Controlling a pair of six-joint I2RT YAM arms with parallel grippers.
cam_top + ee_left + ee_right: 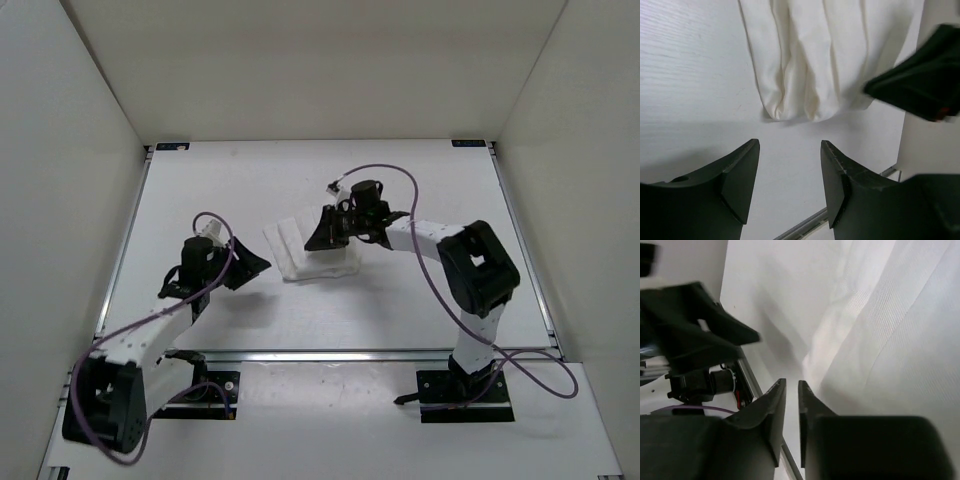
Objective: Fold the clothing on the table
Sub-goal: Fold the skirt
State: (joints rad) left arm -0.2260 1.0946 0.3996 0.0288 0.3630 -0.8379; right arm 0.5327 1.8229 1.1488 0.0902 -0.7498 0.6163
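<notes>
Found clothing [320,262] bunched mid-way across the table [400,310], beneath the right gripper [792,386]. Noted left gripper [790,150] jaws well apart and empty, over bare table just beside the cloth's edge. Noted right jaws almost together at the cloth, a thin slit remaining; cannot tell whether fabric is pinched.

No legible text or markings
</notes>
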